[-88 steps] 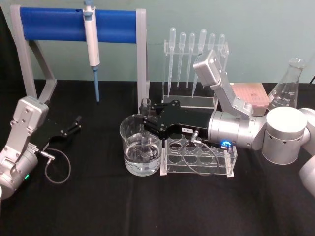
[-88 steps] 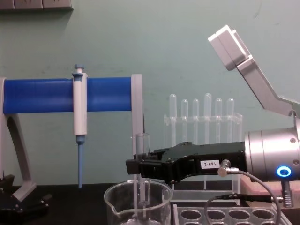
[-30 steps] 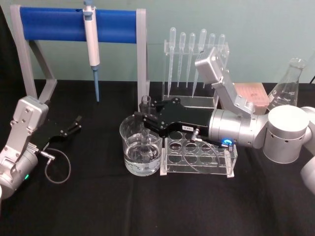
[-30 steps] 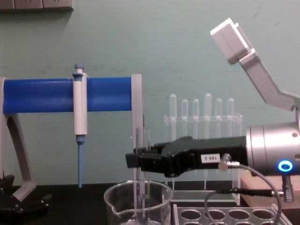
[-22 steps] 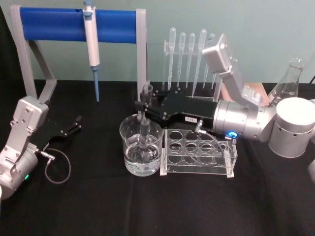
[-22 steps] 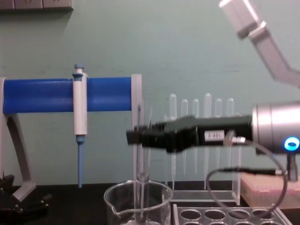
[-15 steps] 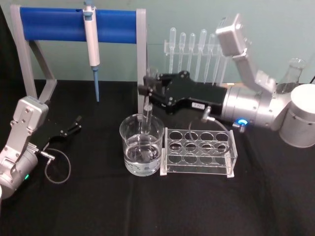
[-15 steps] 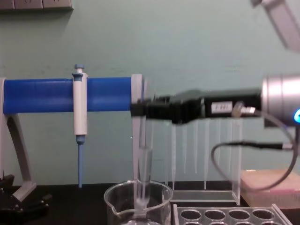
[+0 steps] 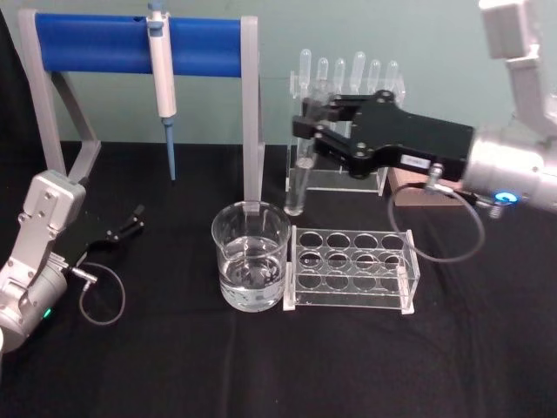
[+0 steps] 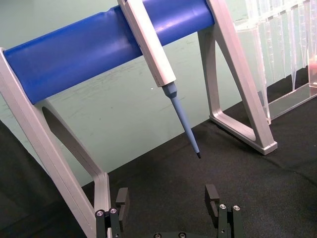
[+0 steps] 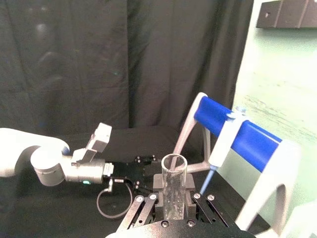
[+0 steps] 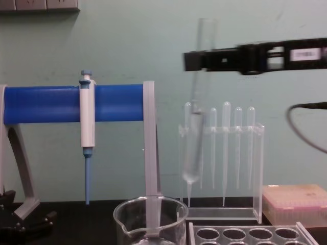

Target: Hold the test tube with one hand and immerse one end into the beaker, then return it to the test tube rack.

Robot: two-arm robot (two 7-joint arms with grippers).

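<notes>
My right gripper is shut on the test tube, a clear glass tube hanging nearly upright in the air, right of and beyond the beaker. In the chest view the test tube tilts slightly, its round end well above the beaker, with the right gripper clamped near its top. The right wrist view looks down on the test tube's open rim between the black fingers. The beaker stands on the black table and holds clear liquid. My left gripper rests open at the left, also open in its own view.
A clear tube rack stands right of the beaker. Behind it is a rack of plastic pipettes. A blue-barred stand carries a white and blue pipettor. A pink box sits at the back right.
The right gripper has lifted the test tube out of the beaker and carried it up and to the right. The left arm has stayed still.
</notes>
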